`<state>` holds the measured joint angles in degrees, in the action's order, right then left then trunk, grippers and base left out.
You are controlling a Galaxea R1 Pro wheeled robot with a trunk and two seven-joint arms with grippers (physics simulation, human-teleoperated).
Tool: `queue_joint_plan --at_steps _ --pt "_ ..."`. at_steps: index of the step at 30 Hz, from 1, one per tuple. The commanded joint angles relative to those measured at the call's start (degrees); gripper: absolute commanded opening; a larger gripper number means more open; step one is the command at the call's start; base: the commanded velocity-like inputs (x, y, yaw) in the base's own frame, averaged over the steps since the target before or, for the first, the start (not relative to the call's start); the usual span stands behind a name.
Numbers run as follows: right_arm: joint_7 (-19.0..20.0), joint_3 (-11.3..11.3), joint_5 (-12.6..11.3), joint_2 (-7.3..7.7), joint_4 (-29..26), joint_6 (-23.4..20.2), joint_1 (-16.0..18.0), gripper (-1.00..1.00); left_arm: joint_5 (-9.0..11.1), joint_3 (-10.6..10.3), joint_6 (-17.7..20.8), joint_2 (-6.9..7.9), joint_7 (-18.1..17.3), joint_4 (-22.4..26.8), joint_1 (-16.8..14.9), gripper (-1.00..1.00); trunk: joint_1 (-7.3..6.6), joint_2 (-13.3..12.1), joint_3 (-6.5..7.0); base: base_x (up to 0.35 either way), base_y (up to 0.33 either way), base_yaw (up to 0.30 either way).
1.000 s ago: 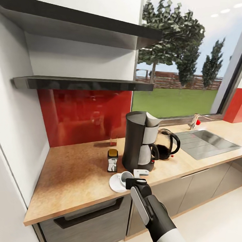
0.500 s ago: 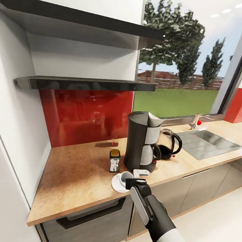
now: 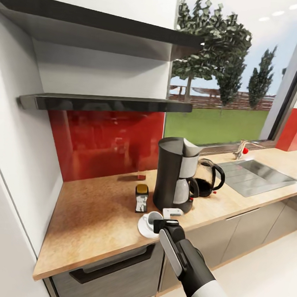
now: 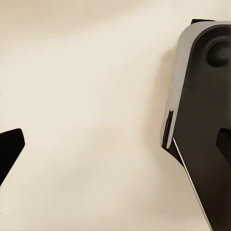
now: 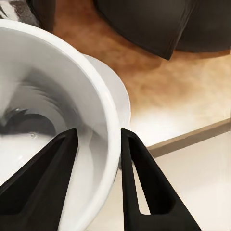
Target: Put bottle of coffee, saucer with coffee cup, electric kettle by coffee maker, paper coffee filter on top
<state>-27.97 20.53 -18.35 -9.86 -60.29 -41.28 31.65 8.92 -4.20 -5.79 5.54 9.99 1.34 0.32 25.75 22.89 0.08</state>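
The coffee cup sits on the saucer at the front of the surface, just before the coffee maker, its rim pinched by the right gripper

To finish well, part the jaws gently and lift straight away so the cup isn't dragged off the saucer. The right wrist view shows one finger inside the wall and one outside; the head view instead shows the bottle of coffee, kettle and filter in place. The left gripper's jaws are spread over pale floor
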Motion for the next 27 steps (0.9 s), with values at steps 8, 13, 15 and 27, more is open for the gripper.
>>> queue_joint_plan --at_steps 8,13,15,27 --pt "-0.6 0.05 -0.55 0.01 0.22 -0.03 0.06 -1.0 0.57 -0.53 -0.09 -0.08 0.12 0.06 0.03 1.0 0.04 0.03 -0.01 0.041 0.032 0.0" --pt "-0.6 -0.02 -0.55 0.06 0.25 -0.03 0.01 -1.0 0.52 -0.54 -0.09 -0.09 0.12 0.06 0.03 1.0 0.04 0.03 -0.01 0.026 0.001 0.0" --pt "-0.6 -0.05 -0.55 0.08 0.33 -0.03 0.02 -1.0 0.53 -0.55 -0.09 -0.12 0.12 0.06 0.03 1.0 0.04 0.03 -0.01 0.092 0.0 0.0" --pt "-0.6 -0.05 -0.55 0.1 0.48 -0.03 0.0 -1.0 0.49 -0.55 -0.09 -0.13 0.13 0.06 0.03 1.0 0.04 0.03 -0.01 0.038 -0.002 0.0"
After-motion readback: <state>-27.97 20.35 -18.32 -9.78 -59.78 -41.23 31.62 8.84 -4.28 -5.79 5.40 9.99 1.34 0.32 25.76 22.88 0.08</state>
